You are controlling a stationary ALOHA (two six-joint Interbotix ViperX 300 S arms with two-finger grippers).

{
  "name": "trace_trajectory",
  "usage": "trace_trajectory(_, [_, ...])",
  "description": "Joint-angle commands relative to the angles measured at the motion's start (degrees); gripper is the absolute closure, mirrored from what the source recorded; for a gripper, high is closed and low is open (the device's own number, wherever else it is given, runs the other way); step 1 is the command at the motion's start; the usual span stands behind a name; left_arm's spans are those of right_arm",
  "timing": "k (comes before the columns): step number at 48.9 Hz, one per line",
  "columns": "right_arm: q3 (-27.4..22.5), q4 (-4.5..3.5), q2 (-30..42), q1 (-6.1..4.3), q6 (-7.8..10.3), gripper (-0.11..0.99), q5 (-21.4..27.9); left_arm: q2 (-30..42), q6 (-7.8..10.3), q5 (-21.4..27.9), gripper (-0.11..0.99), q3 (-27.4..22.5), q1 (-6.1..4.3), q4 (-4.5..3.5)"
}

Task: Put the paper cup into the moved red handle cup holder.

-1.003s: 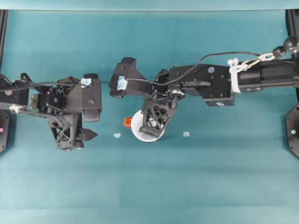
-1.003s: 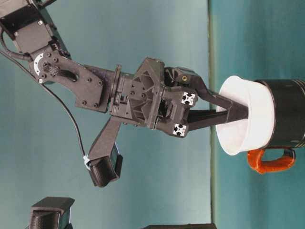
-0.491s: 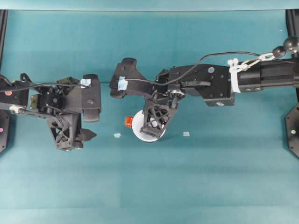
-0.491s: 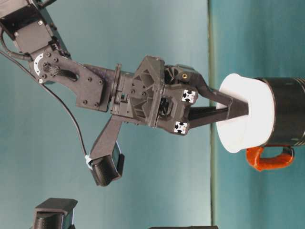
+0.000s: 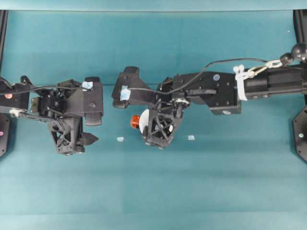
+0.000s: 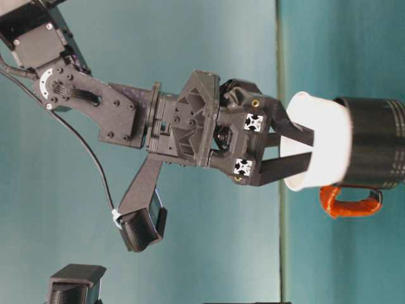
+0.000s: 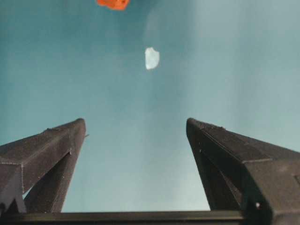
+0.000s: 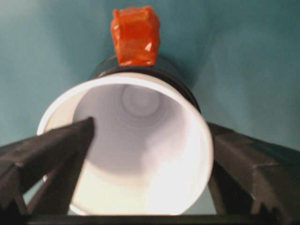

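Note:
The white paper cup (image 6: 329, 114) stands upright, its base sunk into the black red handle cup holder (image 6: 373, 142), whose orange handle (image 6: 345, 206) sticks out to one side. My right gripper (image 6: 310, 151) is open over the cup's rim, one finger on each side. In the right wrist view the cup (image 8: 140, 140) opens toward me, one fingertip (image 8: 82, 131) crossing its rim and the other outside it; the handle (image 8: 134, 35) lies beyond. From overhead, the right gripper (image 5: 158, 141) covers most of the cup (image 5: 144, 117). My left gripper (image 5: 88, 142) is open and holds nothing (image 7: 136, 124).
Two small white scraps (image 5: 120, 139) (image 5: 191, 137) lie on the teal table on either side of the holder. Black frame posts (image 5: 4, 134) (image 5: 301, 134) stand at the table's left and right edges.
The right gripper's fingers were closed inside the cup and have spread apart. The cup sits about as deep in the holder as before. The left arm has hardly moved.

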Motion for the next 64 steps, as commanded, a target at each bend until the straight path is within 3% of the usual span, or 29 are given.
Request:
trace_trajectory(1, [-1.1,0.0,-1.9,0.44,0.09,0.0,0.0,-0.2,-0.09,-0.4,-0.08,-0.4,-0.18,0.26])
trace_trajectory(9, [-2.2,0.0,-3.6,0.62,0.26,0.01,0.2,-0.2,-0.35,-0.4,-0.08,-0.4,-0.18,0.26])
trace_trajectory(20, [-5.4,-0.26,-6.9,0.62,0.09,0.01,4.8,-0.2,-2.81,-0.4,-0.08,0.2,-0.18,0.26])
trace_trajectory(27, [-7.0,-1.05,-9.1,0.62,-0.44,0.01,8.6,-0.2,-3.69,-1.7,-0.08,0.1,-0.18,0.26])
trace_trajectory(44, [-6.7,-1.32,-14.9,1.14,-0.79,0.01,10.3,-0.2,-3.78,-3.2,-0.08,0.2,-0.26,0.26])
trace_trajectory(54, [-5.5,-1.32,-18.9,2.2,-3.78,0.01,8.8,-0.2,-3.78,-3.1,-0.08,0.2,-0.79,0.26])
trace_trajectory(64, [-0.9,-1.32,-22.9,2.29,-5.98,0.01,3.0,-0.2,-3.78,-3.2,-0.08,0.2,-1.14,0.26])
